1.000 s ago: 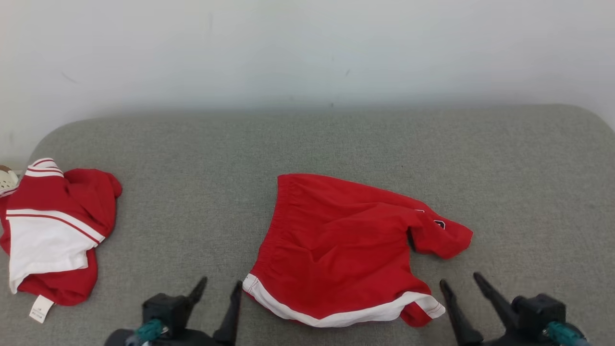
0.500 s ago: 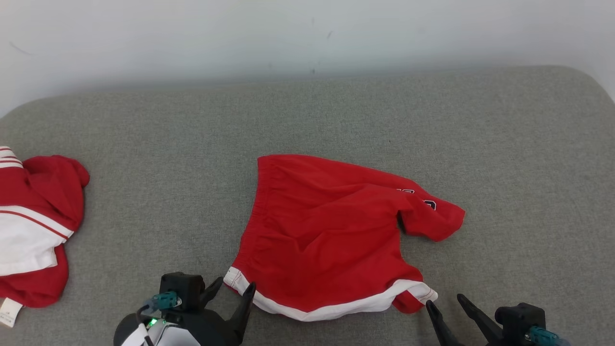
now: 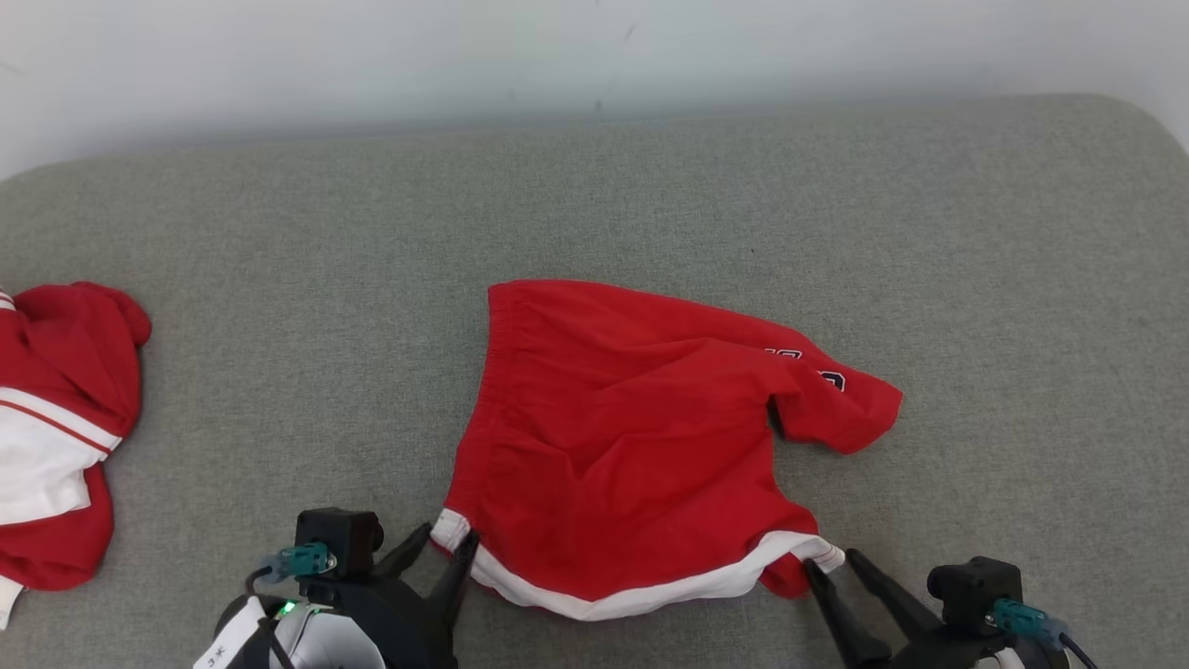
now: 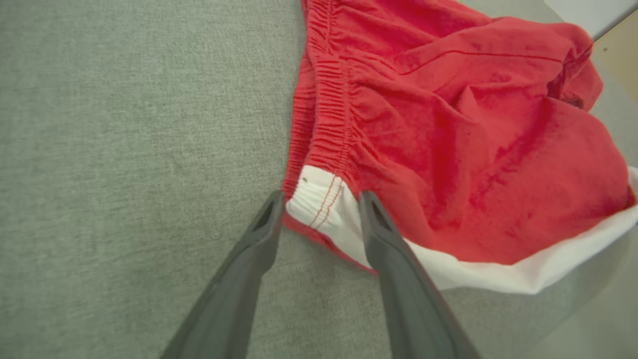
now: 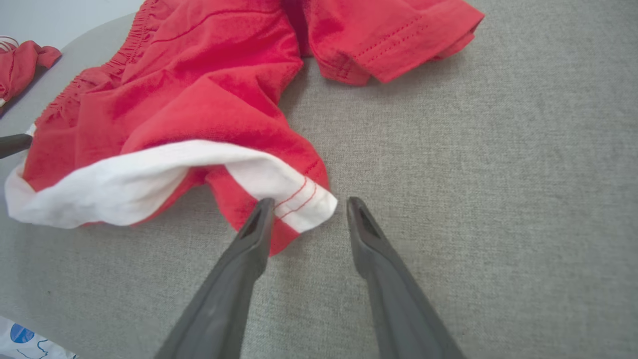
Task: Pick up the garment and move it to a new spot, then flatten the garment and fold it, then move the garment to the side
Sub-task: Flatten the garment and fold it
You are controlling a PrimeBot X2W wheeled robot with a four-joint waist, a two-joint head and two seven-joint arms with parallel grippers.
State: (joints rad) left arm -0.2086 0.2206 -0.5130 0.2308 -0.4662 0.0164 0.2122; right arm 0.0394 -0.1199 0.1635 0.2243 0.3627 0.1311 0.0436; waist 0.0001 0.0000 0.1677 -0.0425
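The garment (image 3: 632, 437) is a pair of red shorts with a white hem band, lying rumpled on the grey cushion (image 3: 279, 279). My left gripper (image 3: 450, 534) is at its near left corner. In the left wrist view the left gripper (image 4: 321, 197) stands open, one finger on each side of the white corner of the garment (image 4: 448, 149). My right gripper (image 3: 829, 560) is at the near right corner. In the right wrist view the right gripper (image 5: 310, 202) is open too, and the white tip of the garment (image 5: 199, 99) lies between its fingers, not pinched.
A second red and white garment (image 3: 56, 437) lies bunched at the cushion's left edge. A pale wall (image 3: 594, 56) runs along the back. Bare grey cushion stretches behind and to the right of the shorts.
The head camera has tilted down and shifted. Both grippers have advanced to the shorts' near corners, and their fingers now straddle the white hem.
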